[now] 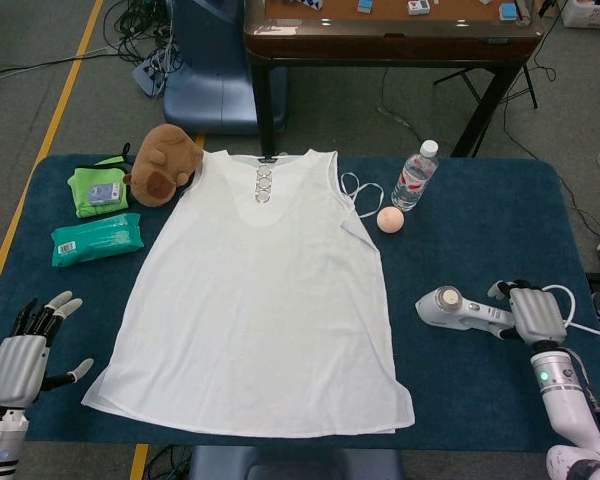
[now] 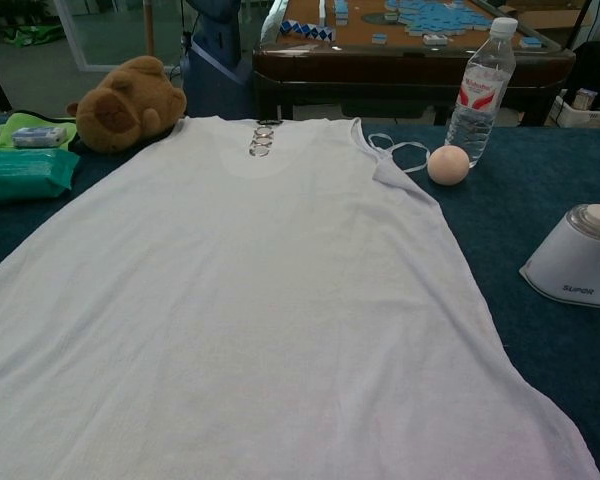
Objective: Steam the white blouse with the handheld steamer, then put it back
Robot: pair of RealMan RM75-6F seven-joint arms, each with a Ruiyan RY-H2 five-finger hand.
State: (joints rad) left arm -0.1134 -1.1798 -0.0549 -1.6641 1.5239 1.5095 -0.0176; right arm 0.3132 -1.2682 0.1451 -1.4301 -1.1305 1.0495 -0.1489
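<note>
In the head view, the white blouse (image 1: 260,300) lies flat and spread out in the middle of the dark blue surface (image 1: 480,240), with its neckline toward the far edge and its hem near the front edge. The handheld steamer (image 1: 460,308) lies on the surface to the right of the blouse, apart from it. The right hand (image 1: 532,312) is at the handle end of the steamer and its fingers are open around the handle. The left hand (image 1: 25,350) is at the front left corner of the surface, beside the hem of the blouse; its fingers are spread apart and it holds nothing. Near the far left shoulder of the blouse sits a brown plush toy (image 1: 163,165), touching the fabric. Left of it is a green pouch (image 1: 98,187), and in front of that a teal pack of wipes (image 1: 96,240). On the far right side stand a water bottle (image 1: 414,177) and, just beside it, a small peach ball (image 1: 390,221).

In the chest view, the blouse (image 2: 250,300) fills most of the picture. The white head of the steamer (image 2: 578,258) shows at the right edge, resting on the surface. The bottle (image 2: 480,90), the ball (image 2: 448,165) and the plush toy (image 2: 127,105) are seen behind. No hand appears in this view.
</note>
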